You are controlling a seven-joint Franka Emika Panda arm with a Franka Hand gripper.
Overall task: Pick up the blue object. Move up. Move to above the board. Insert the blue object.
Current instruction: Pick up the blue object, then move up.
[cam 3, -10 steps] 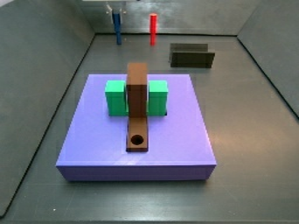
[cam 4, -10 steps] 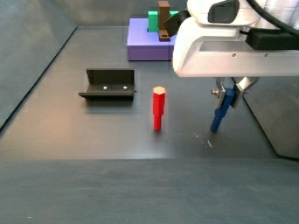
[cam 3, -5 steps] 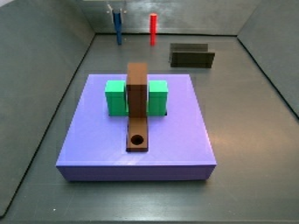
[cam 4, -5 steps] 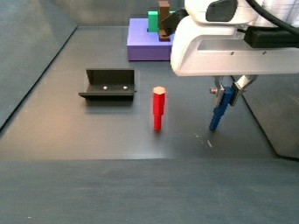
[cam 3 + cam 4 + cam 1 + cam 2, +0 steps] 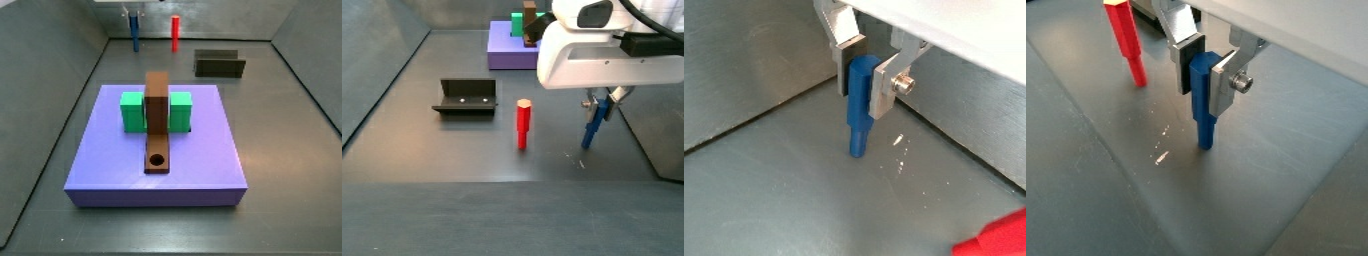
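floor (image 5: 422,200): plain dull grey, kinda glossy, small glints | walls (image 5: 54,60): grey panels boxing it in on all sides | light: soft, even, no hard shadows

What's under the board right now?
The board lies across the green block, above the purple slab. Its holed end touches the slab. The claw grips the blue rod elsewhere.

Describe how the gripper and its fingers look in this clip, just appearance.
The gripper at the back of the floor has a bulky white housing with a black band. Its fingers are flat silver plates with dark pads, one bearing a round silver screw.
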